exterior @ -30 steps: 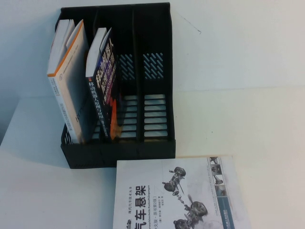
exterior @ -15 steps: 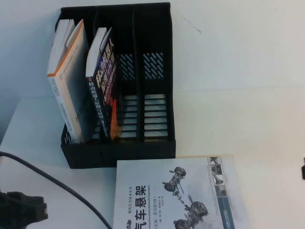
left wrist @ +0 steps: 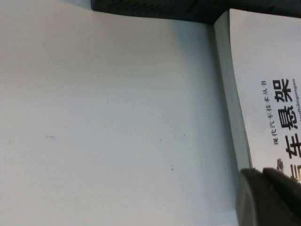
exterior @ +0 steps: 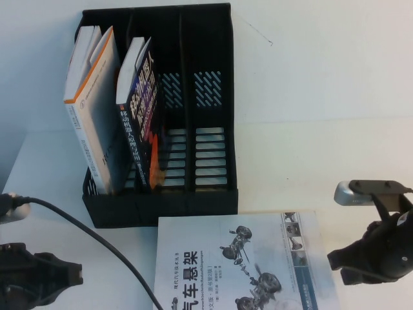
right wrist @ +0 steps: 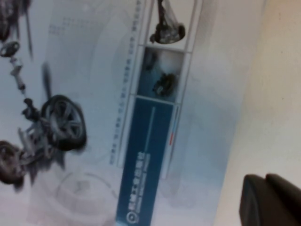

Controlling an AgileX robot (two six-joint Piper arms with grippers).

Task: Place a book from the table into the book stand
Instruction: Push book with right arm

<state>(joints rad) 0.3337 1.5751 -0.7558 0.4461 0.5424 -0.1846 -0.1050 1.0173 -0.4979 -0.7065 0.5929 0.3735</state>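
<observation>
While the book (exterior: 242,265) lay flat on the surface (exterior: 310,161) just in front of the book stand (exterior: 193,116), the left tool (exterior: 39,281) and right tool (exterior: 377,255) flanked it; both were closed.

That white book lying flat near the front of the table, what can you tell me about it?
The book is a white-covered paperback lying flat, cover up, on the table, just in front of the black book stand. It bears a large black Chinese title, grey drawings of car suspension parts, and a strip of small photos with a blue band along its right edge. Its near end runs out of the high view. Nothing grips it: the left gripper is near its left side, the right gripper by its right edge.
</observation>
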